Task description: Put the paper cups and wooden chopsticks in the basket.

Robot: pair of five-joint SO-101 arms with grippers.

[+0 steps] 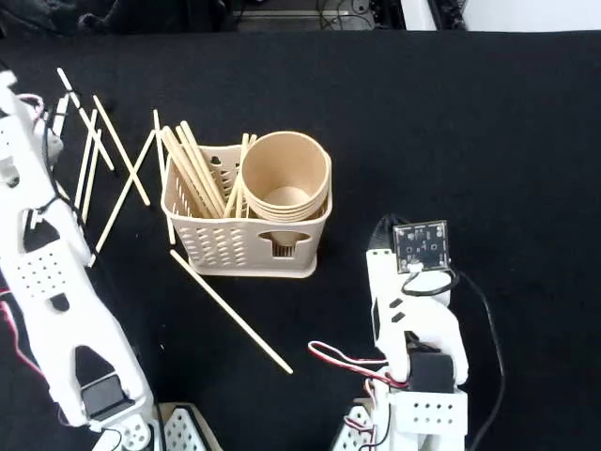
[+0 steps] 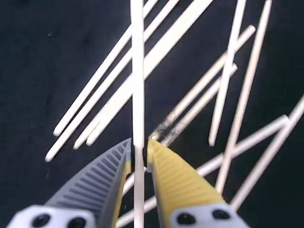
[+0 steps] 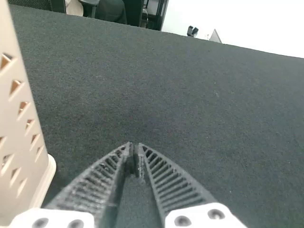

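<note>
A cream slotted basket [image 1: 246, 252] stands mid-table with stacked paper cups [image 1: 285, 175] in its right half and several wooden chopsticks [image 1: 192, 171] leaning in its left half. My left gripper [image 2: 138, 143] is shut on one chopstick [image 2: 137, 71] that runs straight out between its fingers, above several loose chopsticks [image 2: 190, 109] on the black cloth. The left arm [image 1: 52, 272] reaches up the table's left side to that pile [image 1: 117, 155]. My right gripper [image 3: 134, 148] is shut on nothing, low over the cloth beside the basket wall [image 3: 16, 142].
One long chopstick [image 1: 230, 312] lies slanted on the cloth in front of the basket. The right arm [image 1: 415, 319] is folded at the front right. Black cloth covers the table; its right half is bare. Cables and dark furniture sit beyond the far edge.
</note>
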